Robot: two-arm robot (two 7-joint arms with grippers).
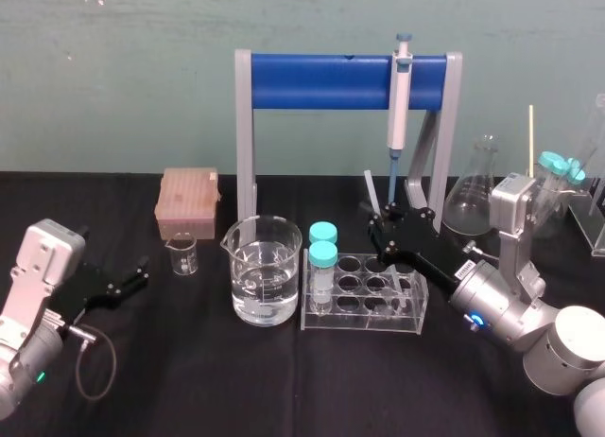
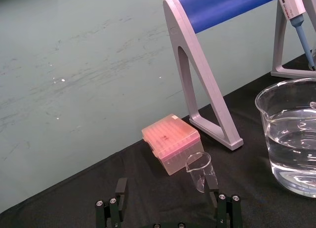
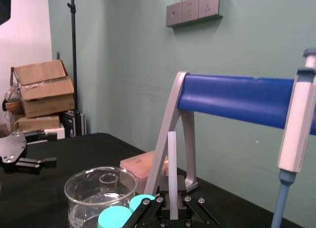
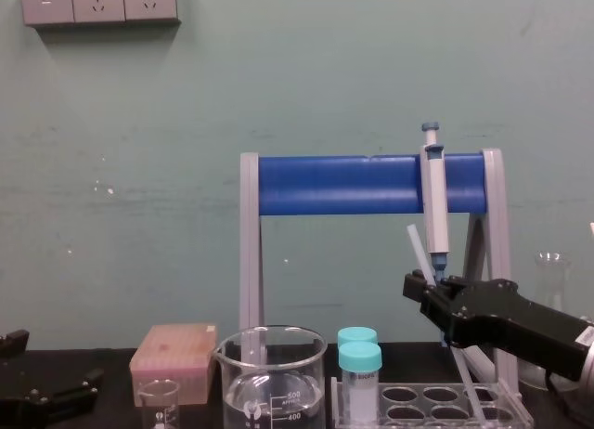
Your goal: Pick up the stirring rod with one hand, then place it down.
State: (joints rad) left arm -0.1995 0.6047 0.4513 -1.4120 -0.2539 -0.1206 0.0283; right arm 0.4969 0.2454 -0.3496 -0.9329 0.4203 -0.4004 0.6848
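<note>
The stirring rod (image 1: 372, 193) is a thin whitish stick held tilted above the clear tube rack (image 1: 364, 305). My right gripper (image 1: 382, 231) is shut on it, just in front of the blue-barred stand. The right wrist view has the rod (image 3: 172, 169) rising straight up out of the gripper (image 3: 173, 210). From the chest, the rod (image 4: 415, 240) slants up to the left of the gripper (image 4: 419, 294), and its lower part (image 4: 467, 371) runs down towards the rack. My left gripper (image 1: 140, 272) rests open at the table's left, with its fingers (image 2: 112, 210) spread and nothing between them.
A large beaker of water (image 1: 265, 271) stands left of the rack, which holds two teal-capped tubes (image 1: 323, 257). A small beaker (image 1: 182, 254) and a pink tip box (image 1: 189, 201) are at the back left. A pipette (image 1: 400, 96) hangs on the stand (image 1: 321, 81). A flask (image 1: 475, 193) stands at the right.
</note>
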